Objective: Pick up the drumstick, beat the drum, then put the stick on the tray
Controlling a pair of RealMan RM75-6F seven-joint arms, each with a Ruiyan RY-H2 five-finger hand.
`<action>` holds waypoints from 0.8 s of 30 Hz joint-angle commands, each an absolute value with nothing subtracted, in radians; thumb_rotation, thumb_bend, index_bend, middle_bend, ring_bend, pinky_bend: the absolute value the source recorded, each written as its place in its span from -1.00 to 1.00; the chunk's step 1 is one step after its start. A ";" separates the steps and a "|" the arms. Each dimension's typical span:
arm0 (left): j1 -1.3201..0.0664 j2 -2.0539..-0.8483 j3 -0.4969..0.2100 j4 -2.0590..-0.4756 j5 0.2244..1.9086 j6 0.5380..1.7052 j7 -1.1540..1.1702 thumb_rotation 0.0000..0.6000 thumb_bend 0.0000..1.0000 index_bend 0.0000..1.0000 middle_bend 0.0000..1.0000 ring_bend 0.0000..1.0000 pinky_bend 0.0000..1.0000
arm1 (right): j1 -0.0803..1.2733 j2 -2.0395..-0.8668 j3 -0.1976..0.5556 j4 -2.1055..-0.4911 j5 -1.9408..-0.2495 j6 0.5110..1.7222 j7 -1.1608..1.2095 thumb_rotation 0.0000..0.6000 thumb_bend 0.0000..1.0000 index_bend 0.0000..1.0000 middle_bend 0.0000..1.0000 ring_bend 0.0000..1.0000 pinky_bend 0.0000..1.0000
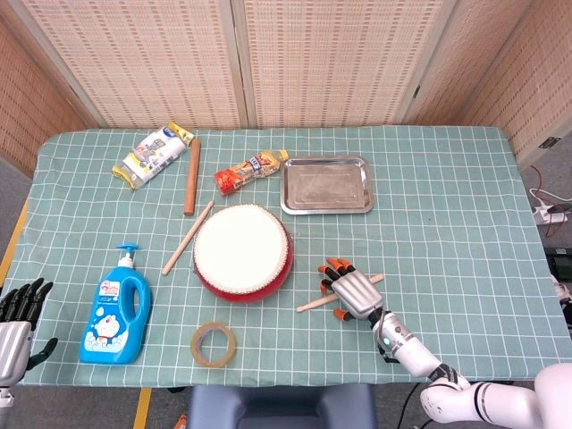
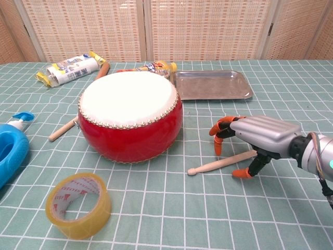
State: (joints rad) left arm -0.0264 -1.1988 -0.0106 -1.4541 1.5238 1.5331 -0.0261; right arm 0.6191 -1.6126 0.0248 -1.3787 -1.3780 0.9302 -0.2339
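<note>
- Here the slim pale wooden drumstick [image 2: 222, 163] lies flat on the green checked tablecloth [image 1: 447, 206], just right of the red drum with the white skin [image 1: 242, 251], its rounded tip toward the drum.
- The right hand [image 2: 258, 138] arches over the stick's far end, orange-tipped fingers [image 2: 219, 129] spread and curled down on either side; it holds nothing, and the stick rests on the cloth.
- The left hand [image 1: 18, 323] sits at the table's near-left edge, fingers apart, empty.
- The stick looks light, stiff and smooth, so it would likely roll or skid under a glancing touch; a pinch near the butt end, away from the tip, seems best.
- The shiny rectangular metal tray [image 1: 326, 185] waits beyond the drum.
</note>
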 commanded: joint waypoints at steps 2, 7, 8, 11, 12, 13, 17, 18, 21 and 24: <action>-0.026 -1.199 -0.011 -1.452 1.522 1.532 -0.027 1.00 -0.59 -1.00 -1.00 -1.00 -1.00 | 0.628 -1.632 0.036 -1.351 -1.368 0.915 -0.228 1.00 -0.48 -0.13 -0.74 -0.94 -0.78; -0.025 -1.202 -0.010 -1.447 1.518 1.528 -0.031 1.00 -0.59 -1.00 -1.00 -1.00 -1.00 | 0.635 -1.651 0.042 -1.326 -1.364 0.905 -0.222 1.00 -0.40 -0.07 -0.74 -0.94 -0.78; -0.026 -1.202 -0.011 -1.445 1.518 1.527 -0.032 1.00 -0.59 -1.00 -1.00 -1.00 -1.00 | 0.636 -1.654 0.042 -1.322 -1.364 0.903 -0.220 1.00 -0.39 -0.06 -0.74 -0.94 -0.78; -0.025 -1.204 -0.011 -1.441 1.517 1.527 -0.036 1.00 -0.59 -1.00 -1.00 -1.00 -1.00 | 0.638 -1.657 0.042 -1.318 -1.362 0.899 -0.220 1.00 -0.37 -0.02 -0.74 -0.94 -0.78; -0.025 -1.204 -0.011 -1.440 1.516 1.526 -0.036 1.00 -0.59 -1.00 -1.00 -1.00 -1.00 | 0.638 -1.658 0.042 -1.316 -1.361 0.898 -0.221 1.00 -0.36 -0.01 -0.74 -0.94 -0.78; -0.025 -1.205 -0.011 -1.439 1.516 1.525 -0.036 1.00 -0.59 -1.00 -1.00 -1.00 -1.00 | 0.639 -1.659 0.043 -1.315 -1.359 0.896 -0.222 1.00 -0.35 -0.01 -0.74 -0.94 -0.78; -0.026 -1.206 -0.011 -1.435 1.518 1.524 -0.042 1.00 -0.59 -1.00 -1.00 -1.00 -1.00 | 0.636 -1.663 0.043 -1.311 -1.359 0.901 -0.219 1.00 -0.27 0.07 -0.74 -0.94 -0.78; -0.026 -1.205 -0.010 -1.435 1.518 1.524 -0.045 1.00 -0.59 -1.00 -1.00 -1.00 -1.00 | 0.634 -1.663 0.043 -1.310 -1.361 0.905 -0.214 1.00 -0.23 0.11 -0.74 -0.94 -0.78; -0.025 -1.203 -0.009 -1.434 1.519 1.526 -0.050 1.00 -0.59 -1.00 -1.00 -1.00 -1.00 | 0.625 -1.654 0.048 -1.318 -1.368 0.926 -0.184 1.00 -0.13 0.20 -0.74 -0.94 -0.78; -0.022 -1.201 -0.008 -1.432 1.519 1.528 -0.054 1.00 -0.59 -1.00 -1.00 -1.00 -1.00 | 0.607 -1.629 0.065 -1.344 -1.380 0.968 -0.108 1.00 -0.10 0.21 -0.73 -0.93 -0.78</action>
State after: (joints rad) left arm -0.0222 -1.2017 -0.0087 -1.4326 1.5187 1.5274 -0.0541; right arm 0.6202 -1.6468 0.0531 -1.3256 -1.3708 0.9401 -0.1543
